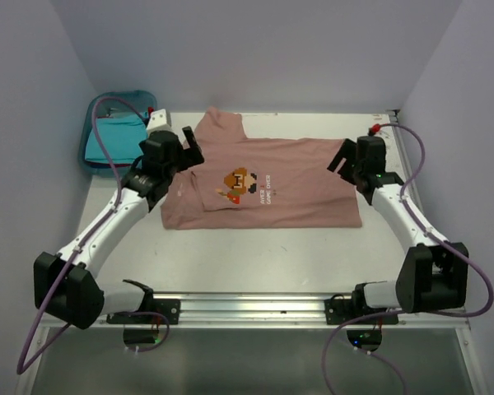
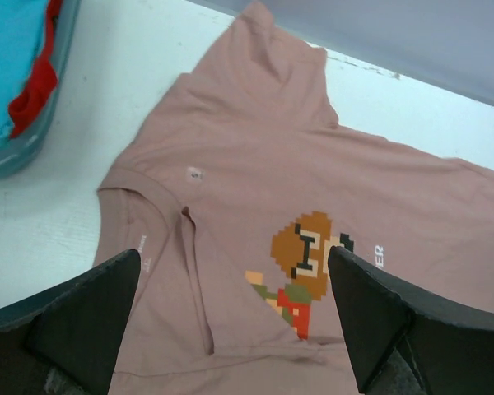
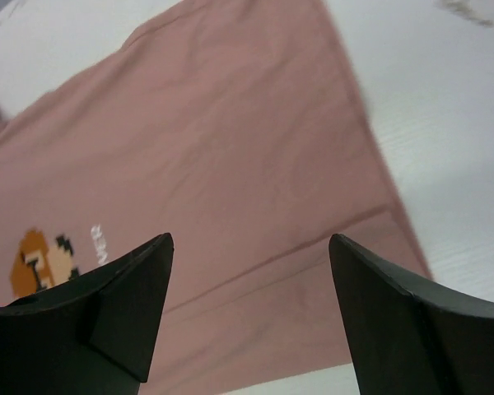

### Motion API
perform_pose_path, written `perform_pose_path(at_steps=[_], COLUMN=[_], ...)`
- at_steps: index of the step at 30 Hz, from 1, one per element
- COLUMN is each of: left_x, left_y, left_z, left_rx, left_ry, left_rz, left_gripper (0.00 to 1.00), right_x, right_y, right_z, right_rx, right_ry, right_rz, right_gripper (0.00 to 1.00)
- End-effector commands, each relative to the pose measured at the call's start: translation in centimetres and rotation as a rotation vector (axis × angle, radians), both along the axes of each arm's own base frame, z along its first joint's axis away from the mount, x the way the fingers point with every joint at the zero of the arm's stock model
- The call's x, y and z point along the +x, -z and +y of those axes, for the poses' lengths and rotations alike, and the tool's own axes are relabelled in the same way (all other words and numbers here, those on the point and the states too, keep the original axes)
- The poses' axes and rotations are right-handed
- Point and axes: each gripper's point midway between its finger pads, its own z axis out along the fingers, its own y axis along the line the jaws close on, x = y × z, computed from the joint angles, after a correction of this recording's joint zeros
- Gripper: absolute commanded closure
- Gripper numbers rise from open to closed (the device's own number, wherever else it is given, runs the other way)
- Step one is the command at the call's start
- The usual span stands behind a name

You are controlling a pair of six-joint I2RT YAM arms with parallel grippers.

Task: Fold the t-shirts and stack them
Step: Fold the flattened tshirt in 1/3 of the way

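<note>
While flat, t-shirt (image 1: 300,177) inside table (image 1: 255,257) edges

Table (image 1: 255,255): a bare strip lay open along the near side, between the pink t-shirt (image 1: 296,177) and the arm bases. Far-left corner: taken up by the blue bin (image 1: 119,94), heaped with cloth. Left tool (image 1: 193,146) stood over the shirt's collar end and right tool (image 1: 340,158) over its hem end, both with jaws apart. Walls (image 1: 255,49) closed off the back and both sides.
</note>
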Motion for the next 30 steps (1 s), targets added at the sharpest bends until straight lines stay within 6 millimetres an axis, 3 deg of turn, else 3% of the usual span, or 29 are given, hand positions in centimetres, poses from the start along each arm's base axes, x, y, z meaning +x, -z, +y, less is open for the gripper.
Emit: perform_pose_path(at_steps=[1,2,4,8,9,10,18,30], left_x=[-3.1,-3.5,-5.0,-6.2,-5.9,-6.3,-4.9,-4.5], left_y=[5.8,6.1,8.3,10.6,10.5,11.7,12.9,15.2], left_z=[-1.9,-3.4,-4.0,-6.0,-6.5,-6.3,-6.3,-5.4], left_rx=[-0.079,-0.128,-0.184,-0.333,-0.385,-0.400,-0.512,-0.514], left_ry=[0.111,0.185,0.204,0.246,0.241,0.226,0.166,0.030], left_rz=[0.160,0.159,0.208,0.260,0.248,0.271,0.210,0.331], left_gripper=[0.02,0.05,0.06,0.02,0.02,0.01,0.01,0.18], right_x=[-0.9,-1.3,-2.6,-4.3,-4.8,-5.0,-6.5,-6.5], right_y=[1.7,2.9,3.5,4.1,4.0,3.9,2.5,2.3], right_z=[8.0,9.5,12.6,14.7,14.8,14.9,13.4,12.3], right_rx=[0.017,0.019,0.022,0.028,0.026,0.021,-0.036,-0.068], right_ry=[-0.348,-0.416,-0.520,-0.578,-0.581,-0.584,-0.572,-0.525], right_rz=[0.092,0.136,0.176,0.190,0.190,0.188,0.170,0.173], right_gripper=[0.20,0.21,0.21,0.20,0.20,0.20,0.18,0.19])
